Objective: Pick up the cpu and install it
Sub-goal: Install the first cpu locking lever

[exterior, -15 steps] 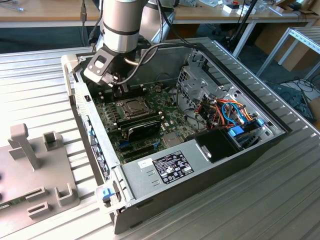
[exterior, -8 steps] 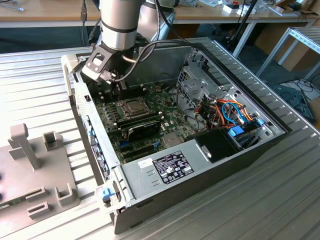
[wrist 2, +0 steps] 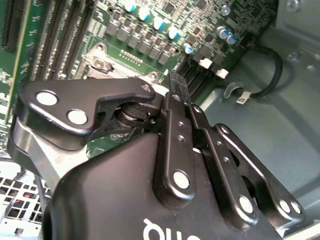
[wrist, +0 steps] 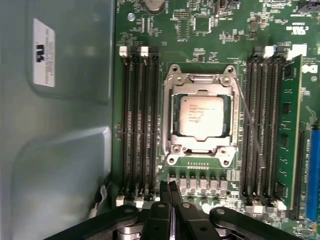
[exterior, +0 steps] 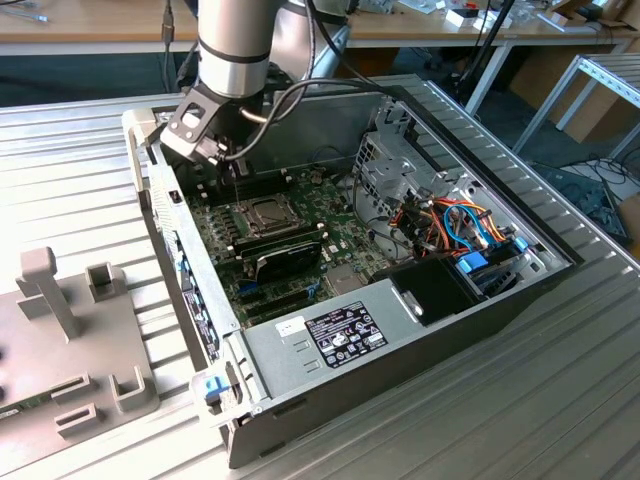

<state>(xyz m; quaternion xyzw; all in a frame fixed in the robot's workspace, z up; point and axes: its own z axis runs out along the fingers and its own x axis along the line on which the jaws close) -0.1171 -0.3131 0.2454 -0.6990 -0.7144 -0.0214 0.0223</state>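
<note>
Gripper (wrist: 170, 187) closed fingertip to fingertip, near cpu (wrist: 201, 116) seated in frame (wrist: 200, 148)

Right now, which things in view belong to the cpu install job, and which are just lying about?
Job: cpu, seated on the motherboard with the metal frame around it; claw, shut on nothing, close by.
Lying about: memory module; black card; power supply; cable bundle; grey fixture outside the case.
</note>
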